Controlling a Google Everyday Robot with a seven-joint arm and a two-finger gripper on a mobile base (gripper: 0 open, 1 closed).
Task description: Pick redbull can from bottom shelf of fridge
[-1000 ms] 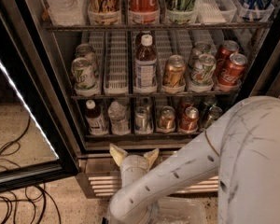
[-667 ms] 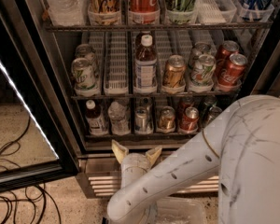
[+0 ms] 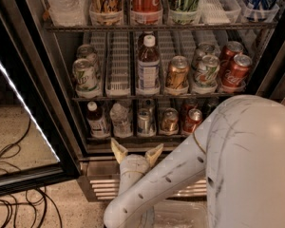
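Note:
The fridge [image 3: 47,87] stands open in the camera view. Its bottom shelf [image 3: 133,138] holds two small bottles at the left, then short cans. The redbull can [image 3: 144,121] is the slim silver and blue one in the middle of that row, upright, with a gold can [image 3: 169,120] and a red can [image 3: 193,120] to its right. My gripper [image 3: 136,151] is open and empty. It points at the shelf's front rail, just below and in front of the redbull can, not touching it. My white arm [image 3: 218,160] hides the shelf's right end.
The glass door [image 3: 19,108] is swung open at the left. Black cables [image 3: 14,194] lie on the floor. The rack above [image 3: 152,97] carries a tall brown bottle [image 3: 147,65], green cans and red Coke cans. The ribbed steel base panel [image 3: 102,186] lies under my gripper.
My gripper has crept a little up toward the bottom shelf, still open. The cans and bottles have not moved.

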